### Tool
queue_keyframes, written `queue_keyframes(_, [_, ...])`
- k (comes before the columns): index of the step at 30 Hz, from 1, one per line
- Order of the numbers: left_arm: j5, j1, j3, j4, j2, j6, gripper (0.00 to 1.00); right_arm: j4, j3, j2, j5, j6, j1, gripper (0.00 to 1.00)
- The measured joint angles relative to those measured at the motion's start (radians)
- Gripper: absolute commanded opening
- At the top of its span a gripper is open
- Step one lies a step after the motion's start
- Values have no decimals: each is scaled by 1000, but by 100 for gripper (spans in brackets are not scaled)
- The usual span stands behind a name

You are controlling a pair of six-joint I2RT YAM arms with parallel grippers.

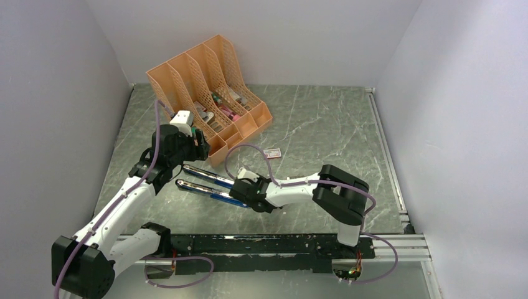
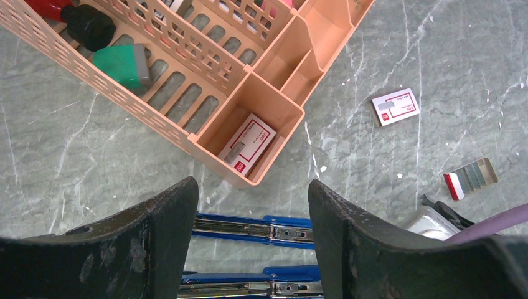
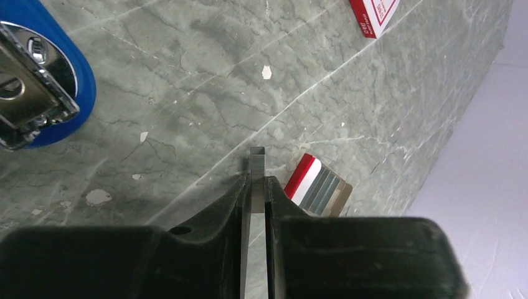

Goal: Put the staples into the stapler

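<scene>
— What does the right wrist view give that the top view cannot?

— The staples. From above they cannot be made out beside the right arm. The right wrist view shows the flat silvery-grey block of staple strips [image 3: 320, 190], red and white at one end. It lies on the grey-green marbled surface [image 3: 205, 93] just beyond the right gripper [image 3: 256, 187].

— And that gripper?

— Its fingers are pressed nearly together, pinching a thin silvery strip [image 3: 256, 156] seen edge-on. The strip's tip pokes out past the fingertips.

— The other one?

— The left gripper [image 2: 252, 199] is spread wide and holds nothing. It hangs over two blue-and-chrome staplers [image 2: 249, 229], which lie side by side, each swung open long.

— Does the left wrist view add anything of its own?

— Yes. A small white-and-red box [image 2: 247, 149] lies inside the front corner compartment of the peach plastic lattice organiser [image 2: 212, 71]. A second white-and-red box [image 2: 395, 106] lies on the surface, apart from both the organiser and the block.

— Where is there room to move?

— In the top view the staplers lie between the two grippers, near the organiser's front corner. The widest bare stretch runs from the right arm to the metal rail [image 1: 387, 156] along the right edge. Pale walls [image 1: 448, 93] close in the left, far and right sides.
</scene>
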Motion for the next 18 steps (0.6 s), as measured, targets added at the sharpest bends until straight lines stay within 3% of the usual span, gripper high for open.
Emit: queue_keyframes(18, [0,0,0,0,1,0,70,5,0,0,-28,26,7,23])
